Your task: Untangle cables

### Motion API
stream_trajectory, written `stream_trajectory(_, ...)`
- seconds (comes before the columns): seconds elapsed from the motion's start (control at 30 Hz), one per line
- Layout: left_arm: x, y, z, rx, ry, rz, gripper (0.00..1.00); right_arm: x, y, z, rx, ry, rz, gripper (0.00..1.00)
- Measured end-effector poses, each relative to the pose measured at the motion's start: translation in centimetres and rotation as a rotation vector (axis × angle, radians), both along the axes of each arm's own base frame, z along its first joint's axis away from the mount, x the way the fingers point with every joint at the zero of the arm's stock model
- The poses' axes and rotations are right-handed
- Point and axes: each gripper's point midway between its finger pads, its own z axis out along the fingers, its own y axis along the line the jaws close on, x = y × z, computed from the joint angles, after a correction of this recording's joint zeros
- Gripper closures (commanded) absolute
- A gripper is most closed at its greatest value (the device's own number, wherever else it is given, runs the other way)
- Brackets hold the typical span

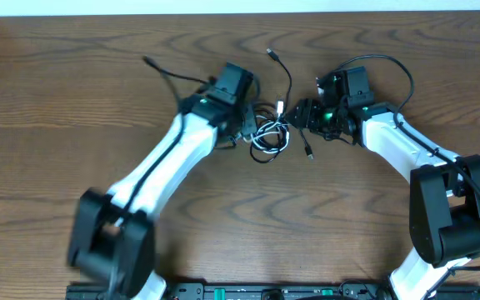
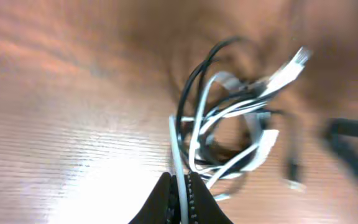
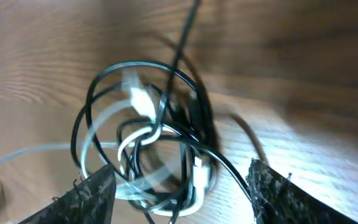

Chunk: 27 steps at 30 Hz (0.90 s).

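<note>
A knot of white and black cables (image 1: pixel 268 136) lies on the wooden table between my two arms. In the left wrist view the tangle (image 2: pixel 235 134) sits just ahead of my left gripper (image 2: pixel 182 186), which is shut on a strand of the white cable (image 2: pixel 176 149). In the right wrist view the knot (image 3: pixel 160 158) lies between the spread fingers of my right gripper (image 3: pixel 182 190), which is open around it. A black cable end (image 1: pixel 278 62) trails away toward the far side, and a small plug (image 1: pixel 308 152) lies by the right gripper (image 1: pixel 302 117).
The wooden table (image 1: pixel 73 108) stretches to the left and front. A thicker black wire (image 1: pixel 390 67) loops over the right arm. Another black wire (image 1: pixel 169 75) runs off from the left wrist. A dark rail (image 1: pixel 265 292) lines the front edge.
</note>
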Motion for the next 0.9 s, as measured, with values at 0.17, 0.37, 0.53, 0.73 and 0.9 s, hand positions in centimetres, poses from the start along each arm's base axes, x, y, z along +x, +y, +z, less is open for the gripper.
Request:
stream_trajectory(0.17,-0.5,-0.8,7.4,-0.094,-0.182,-0.024,0.93,-0.3,2.1,0.7,0.037,-0.033,0.057,0.36)
stream_trajectory(0.37,-0.4,-1.7,12.7,-0.204,-0.327,-0.049,0.93,-0.7,3.3,1.3,0.075,-0.041,0.097,0.35)
stream_trajectory(0.53,-0.8,-2.0,17.0,-0.286,-0.439,-0.068,0.93,-1.2,5.0,2.0,0.113,-0.066,0.150,0.32)
stream_trajectory(0.73,-1.2,-0.8,22.8,-0.399,-0.590,-0.054,0.93,-1.9,6.2,2.7,0.154,-0.077,0.210,0.30)
stream_trajectory(0.9,-2.7,0.1,26.1,-0.446,-0.671,-0.063,0.93,-2.2,6.8,3.3,0.178,-0.118,0.270,0.27)
